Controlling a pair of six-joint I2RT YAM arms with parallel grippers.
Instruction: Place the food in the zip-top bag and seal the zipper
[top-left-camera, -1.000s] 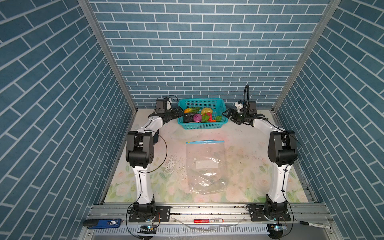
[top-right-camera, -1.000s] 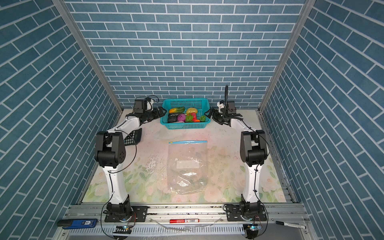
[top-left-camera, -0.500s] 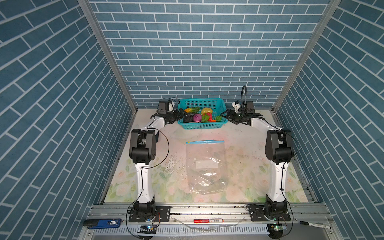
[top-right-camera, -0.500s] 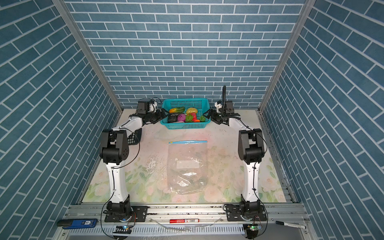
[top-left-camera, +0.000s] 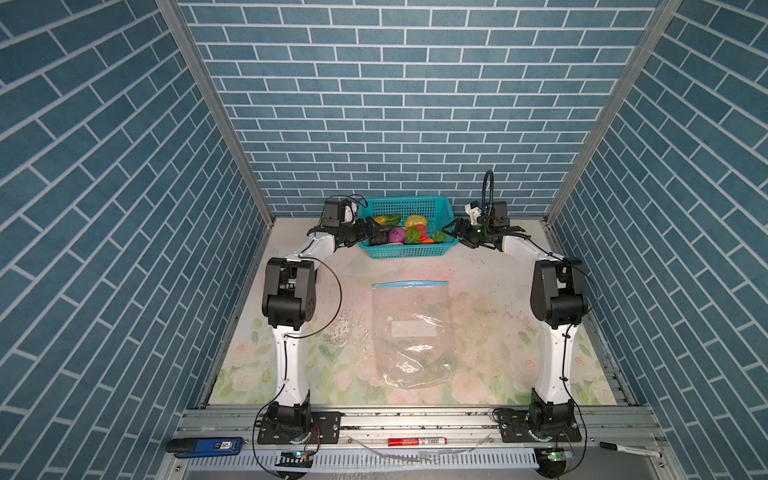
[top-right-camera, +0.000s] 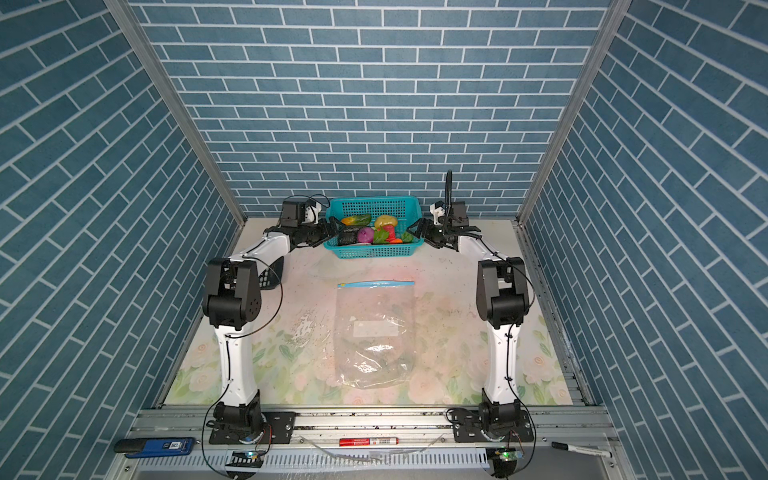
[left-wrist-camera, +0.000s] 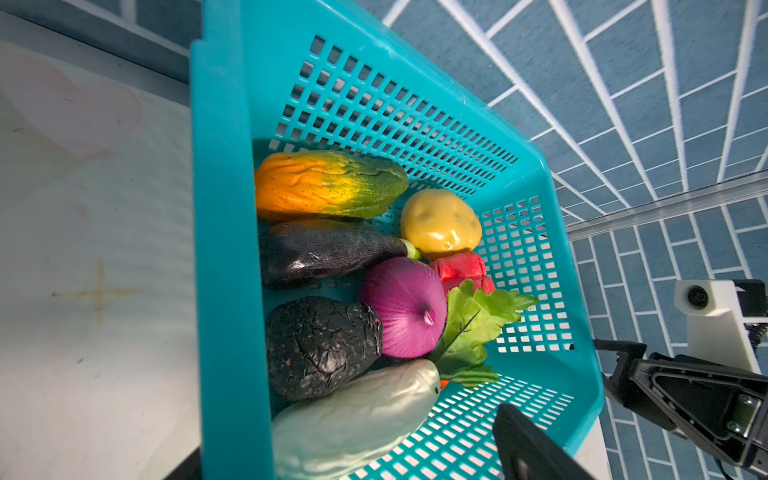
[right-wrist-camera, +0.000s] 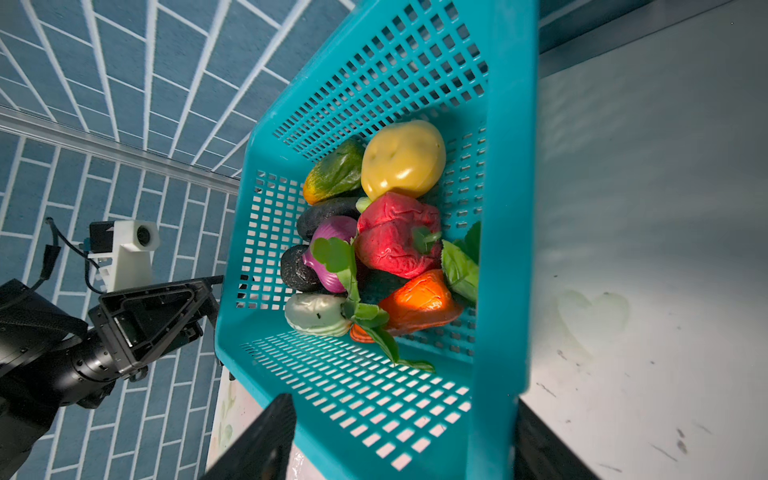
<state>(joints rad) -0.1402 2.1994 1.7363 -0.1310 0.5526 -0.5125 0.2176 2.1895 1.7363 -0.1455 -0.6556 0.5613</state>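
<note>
The food lies in a teal mesh basket (top-left-camera: 405, 249) (top-right-camera: 376, 249) at the back: purple onion (left-wrist-camera: 403, 307), yellow fruit (left-wrist-camera: 440, 222), red piece (right-wrist-camera: 395, 237), eggplant (left-wrist-camera: 324, 253), orange-green piece (left-wrist-camera: 324, 185) and carrot (right-wrist-camera: 419, 303). My left gripper (top-left-camera: 372, 230) (left-wrist-camera: 345, 449) is open, straddling the basket's left end wall. My right gripper (top-left-camera: 451, 230) (right-wrist-camera: 399, 419) is open at the right end, with the basket wall between its jaws. The clear zip-top bag (top-left-camera: 411, 332) (top-right-camera: 374, 332) lies flat mid-table. Its blue zipper (top-left-camera: 415, 284) faces the basket, and its yellow slider (top-left-camera: 375, 285) is at the left end.
A black rough fruit (left-wrist-camera: 320, 345) and a pale green-white piece (left-wrist-camera: 353, 415) also sit in the basket. A blue device (top-left-camera: 203, 445), a red marker (top-left-camera: 417, 441) and a black pen (top-left-camera: 623, 448) rest on the front rail. Brick walls enclose three sides.
Both arms have reached inward to the basket's two ends. The jaws have narrowed a little, the right more than the left.
</note>
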